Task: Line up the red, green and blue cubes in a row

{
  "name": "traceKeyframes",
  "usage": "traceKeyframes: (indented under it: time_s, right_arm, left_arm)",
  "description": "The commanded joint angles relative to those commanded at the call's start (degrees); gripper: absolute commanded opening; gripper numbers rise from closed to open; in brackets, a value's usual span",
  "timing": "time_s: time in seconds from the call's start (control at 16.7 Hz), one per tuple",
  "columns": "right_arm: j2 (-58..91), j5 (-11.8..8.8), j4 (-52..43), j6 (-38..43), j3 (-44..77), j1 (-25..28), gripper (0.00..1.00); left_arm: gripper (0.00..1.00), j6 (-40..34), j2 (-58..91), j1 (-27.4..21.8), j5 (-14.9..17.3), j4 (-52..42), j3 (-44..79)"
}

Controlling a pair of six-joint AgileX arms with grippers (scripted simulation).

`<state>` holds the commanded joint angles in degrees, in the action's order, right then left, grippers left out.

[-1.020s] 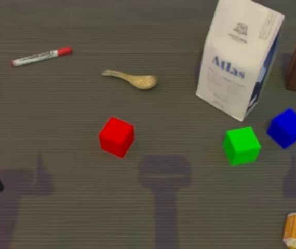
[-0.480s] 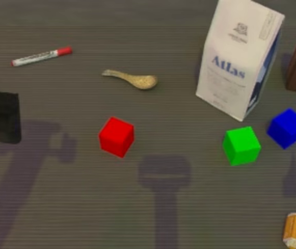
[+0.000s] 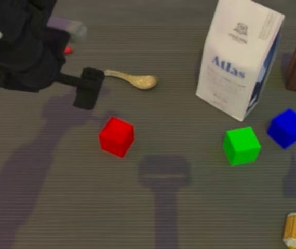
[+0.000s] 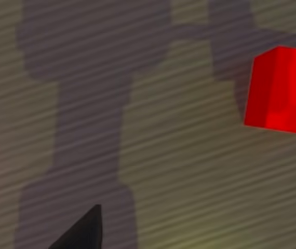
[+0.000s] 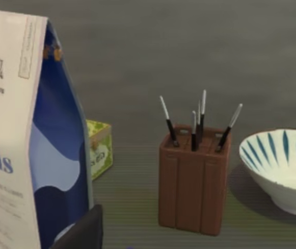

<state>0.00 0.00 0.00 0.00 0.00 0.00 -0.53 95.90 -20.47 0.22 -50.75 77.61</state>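
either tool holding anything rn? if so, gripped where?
Nothing held. The left tool hangs over bare table up-left of the red cube, not touching it. The green cube and blue cube sit untouched; the right tool isn't in the top view.

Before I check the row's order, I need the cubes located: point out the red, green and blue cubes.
red cube (image 3: 116, 136), top view, on its top face.
green cube (image 3: 241, 144), top view, on its top face.
blue cube (image 3: 287, 127), top view, on its top face.

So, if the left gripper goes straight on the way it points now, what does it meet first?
Probably the red cube: the left gripper points down towards it, just short. Its height above the table is unclear, so it may meet bare table first.
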Motion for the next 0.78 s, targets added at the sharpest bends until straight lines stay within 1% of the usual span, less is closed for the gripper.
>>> traceKeyframes:
  time_s: [0.24, 0.42, 0.6, 0.78]
  right_arm:
    - [0.0, 0.0, 0.0, 0.0, 0.0, 0.0, 1.0]
    - [0.0, 0.0, 0.0, 0.0, 0.0, 0.0, 1.0]
    - [0.0, 0.0, 0.0, 0.0, 0.0, 0.0, 1.0]
    - [0.0, 0.0, 0.0, 0.0, 0.0, 0.0, 1.0]
  left_arm:
    - [1.0, -0.09, 17.92, -4.09, 0.07, -9.79, 15.51]
    - [1.0, -0.13, 27.57, -6.25, 0.04, -14.68, 24.34]
    - [1.0, -0.16, 32.66, -7.43, -0.01, -17.21, 29.27]
    - [1.0, -0.16, 33.28, -7.58, -0.01, -17.5, 29.82]
